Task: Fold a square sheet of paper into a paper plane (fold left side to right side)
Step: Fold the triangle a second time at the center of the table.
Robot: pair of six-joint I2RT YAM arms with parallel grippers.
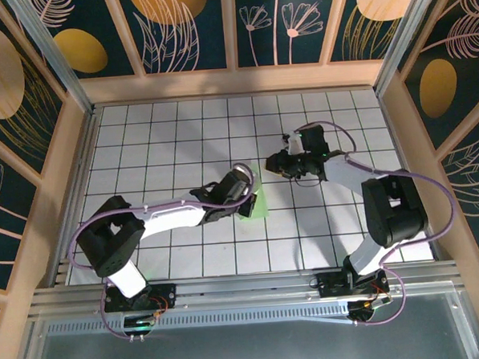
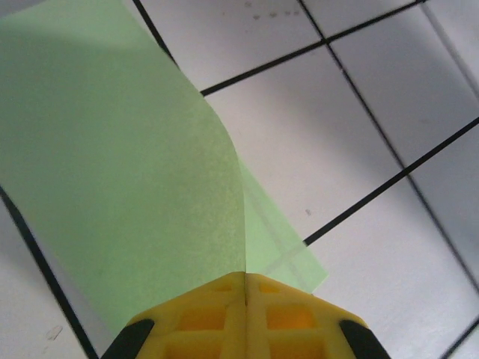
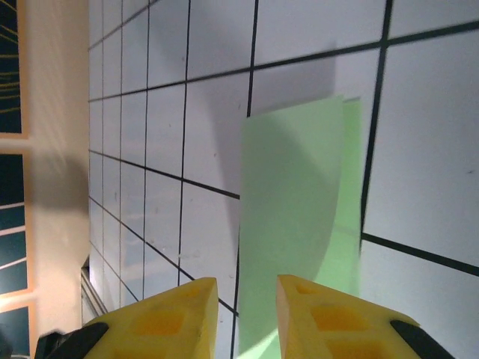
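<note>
The sheet of paper is lying near the middle of the worktop, right at the left tool. In the left wrist view one flap of it is being bowed up off the surface, while a lower layer is being left flat underneath. The left tool is being held clenched, with the raised edge of the paper pinched in the seam where its yellow fingers are meeting. The right tool is being held near the sheet on its right side. In its own view the right tool is being held released, a clear gap showing between its fingers and nothing gripped; whether the near end of the sheet is touching a finger cannot be told. The paper is being judged very light, thin and limp: it is curling rather than standing stiff, it is likely to slide on the smooth worktop, and a hard or skewed pull is expected to wrinkle or tear it. Hold is best being taken at a free edge or corner, with the flat layer being pinned down by the other tool. The black grid lines are being offered as a guide for squaring edges. Open worktop is being left on every side, the wooden walls being well apart, so only the two tools crowding each other over the sheet is being judged a limit.
</note>
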